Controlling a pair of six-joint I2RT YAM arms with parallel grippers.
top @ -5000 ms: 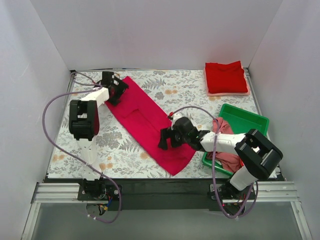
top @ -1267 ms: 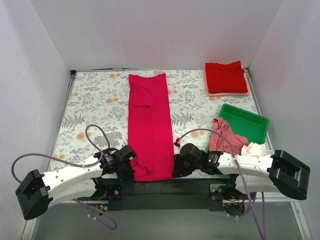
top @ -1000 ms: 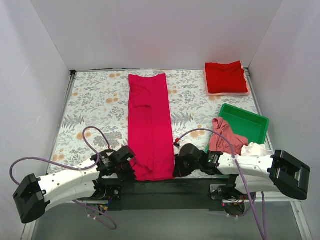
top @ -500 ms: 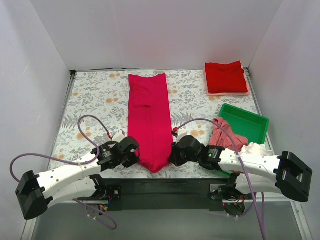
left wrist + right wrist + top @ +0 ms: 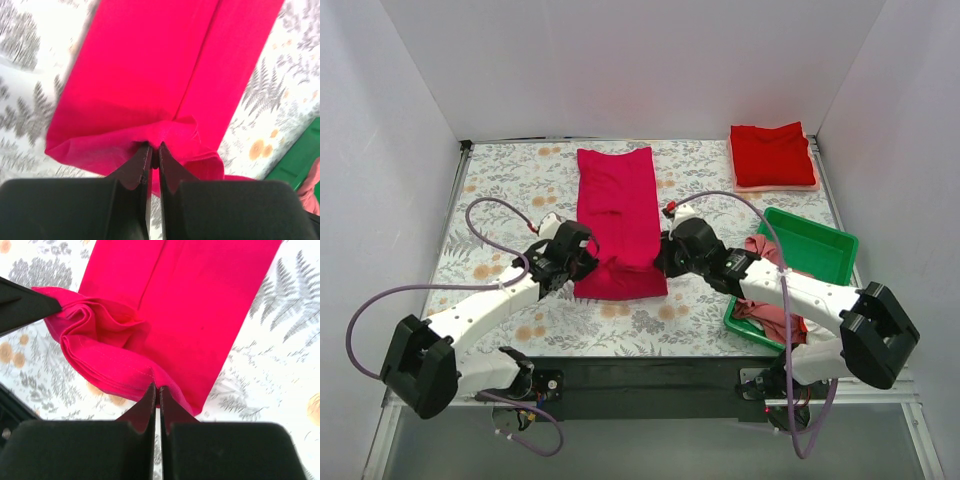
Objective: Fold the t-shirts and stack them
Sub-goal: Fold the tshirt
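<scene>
My left end effector (image 5: 154,149) is pinched tight on a bunched near corner of the magenta tee (image 5: 150,65), the jaws almost touching with only cloth between them. The right end effector (image 5: 156,389) is closed the same way on the opposite near corner, where several layers of hem are stacked.

Between the two grips, the near end of the tee is raised and doubled over toward its middle. The far part lies flat as a long strip on the desk (image 5: 500,190), reaching near the back edge.

The cloth looks light, limp and thin, and it sags and wrinkles between the grips. I judge both corners must travel level and apart to keep the fold straight. The best hold is at the hem corners, through all layers.

A red tee (image 5: 772,152) lies folded at the far right. Pink tees (image 5: 772,322) are heaped in the tray (image 5: 815,248).
</scene>
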